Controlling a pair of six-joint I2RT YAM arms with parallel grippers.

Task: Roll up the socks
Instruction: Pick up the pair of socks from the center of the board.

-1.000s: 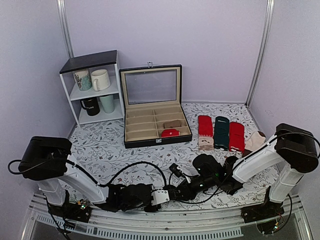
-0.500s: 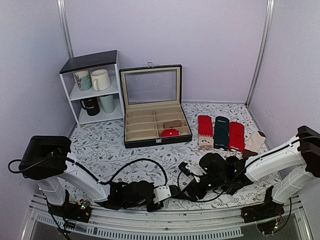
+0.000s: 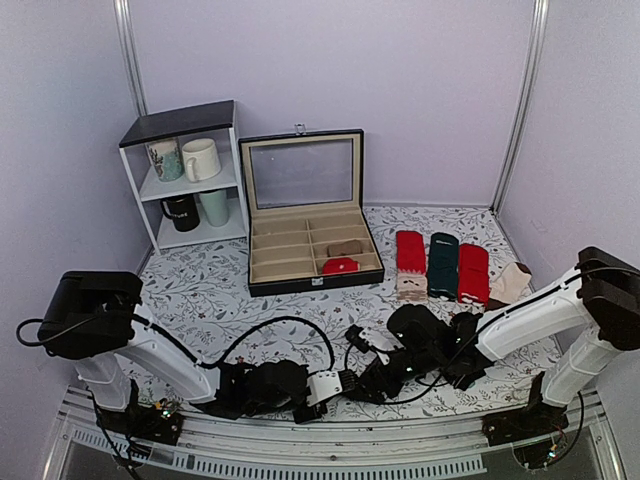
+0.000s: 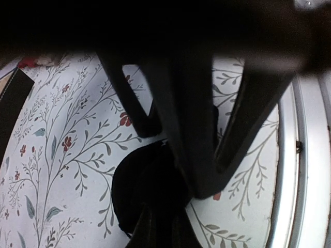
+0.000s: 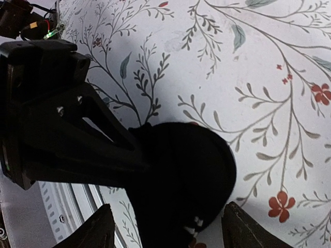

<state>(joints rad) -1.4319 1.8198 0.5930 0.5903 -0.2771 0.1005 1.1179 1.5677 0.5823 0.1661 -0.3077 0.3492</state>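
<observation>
The black sock (image 5: 186, 170) lies bunched in a rounded lump on the flowered cloth, with small white marks at its lower edge. It also shows in the left wrist view (image 4: 145, 196). My left gripper (image 4: 199, 188) is shut, its tips pinching the sock's edge; it also shows in the top view (image 3: 343, 384). My right gripper (image 5: 170, 230) is open, with one finger on each side of the lump, and faces the left gripper (image 5: 57, 129). In the top view the right gripper (image 3: 372, 378) meets the left one near the front edge, and the sock is mostly hidden between them.
An open display box (image 3: 305, 250) stands at mid back and a white shelf with mugs (image 3: 190, 180) at back left. Red (image 3: 410, 252), dark green (image 3: 443, 262), red (image 3: 473, 270) and beige (image 3: 510, 283) socks lie at the right. The metal table rail (image 4: 305, 155) runs close by.
My left gripper has barely moved near the front edge. The right arm swung outward and came back, with its gripper staying at the sock.
</observation>
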